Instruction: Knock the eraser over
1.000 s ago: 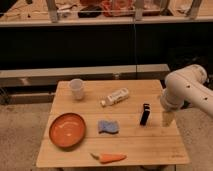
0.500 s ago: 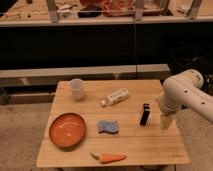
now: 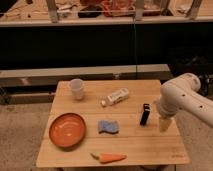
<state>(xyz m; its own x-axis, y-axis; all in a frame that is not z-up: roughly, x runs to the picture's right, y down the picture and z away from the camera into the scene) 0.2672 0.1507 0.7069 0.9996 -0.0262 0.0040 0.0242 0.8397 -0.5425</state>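
The eraser [image 3: 145,114] is a small black slim block standing upright on the wooden table [image 3: 135,145], right of the middle. My gripper [image 3: 164,124] hangs from the white arm [image 3: 182,97] at the table's right side, just to the right of the eraser and a little nearer the front, close to it but apart. Its pale tip points down toward the tabletop.
A white bottle [image 3: 115,96] lies on its side behind the eraser. A blue wavy sponge [image 3: 108,127] lies left of it. An orange plate [image 3: 67,130], a white cup [image 3: 76,88] and a carrot [image 3: 109,158] are on the left and front. A dark shelf stands behind the table.
The arm has shifted slightly, bringing the gripper a little lower and closer to the eraser's right side. The eraser still stands upright.
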